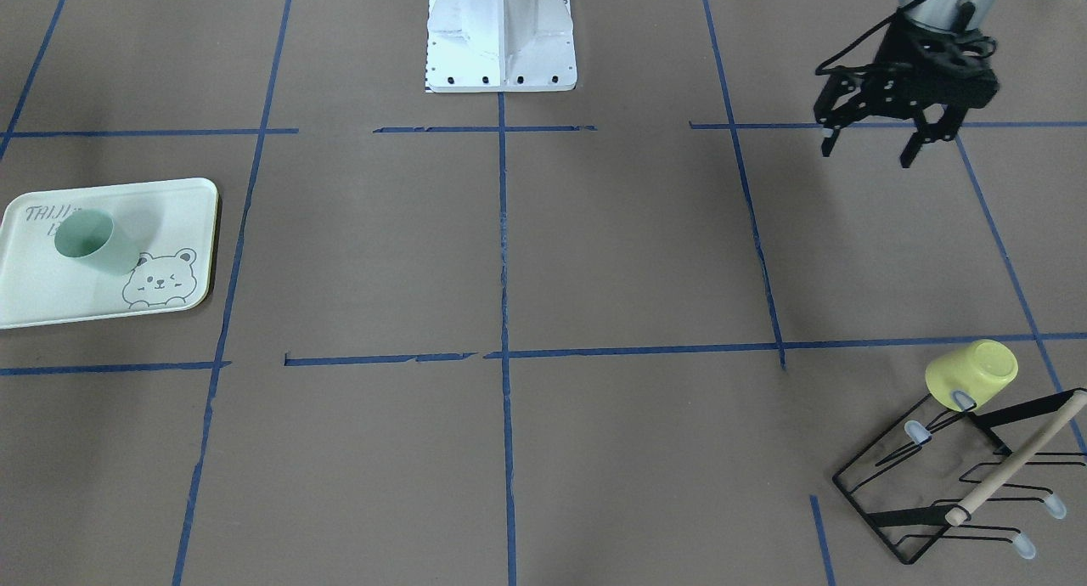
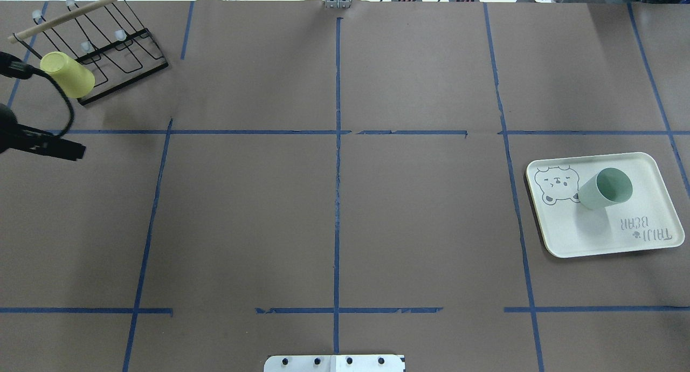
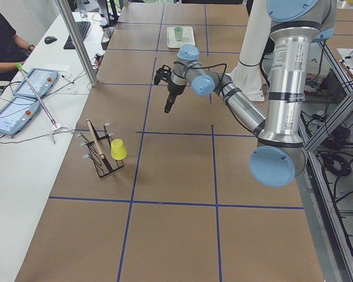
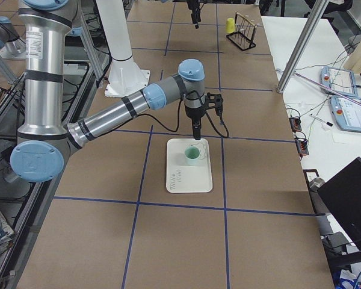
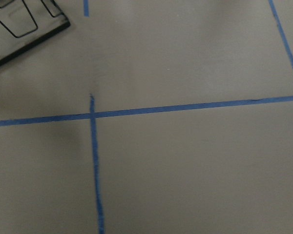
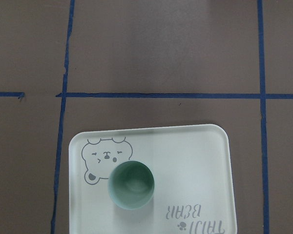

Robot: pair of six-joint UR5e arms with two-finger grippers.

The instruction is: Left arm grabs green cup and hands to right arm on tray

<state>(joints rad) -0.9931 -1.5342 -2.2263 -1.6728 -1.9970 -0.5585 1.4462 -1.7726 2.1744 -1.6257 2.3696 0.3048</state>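
Note:
The green cup (image 1: 89, 242) stands upright, mouth up, on the tray (image 1: 174, 208), beside the bear drawing. It also shows in the overhead view (image 2: 604, 188) and from above in the right wrist view (image 6: 132, 185). My left gripper (image 1: 868, 151) hangs open and empty above the table, far from the tray, on the rack's side. My right gripper (image 4: 195, 129) hovers above the tray's (image 4: 182, 177) bear end, high over the cup (image 4: 192, 156). It shows only in the exterior right view, and it is open.
A yellow cup (image 1: 972, 374) hangs upside down on a black wire rack (image 1: 960, 484) with a wooden bar, near my left gripper's side. The robot's white base (image 1: 501, 34) stands at the table's middle edge. Blue tape lines cross the brown table.

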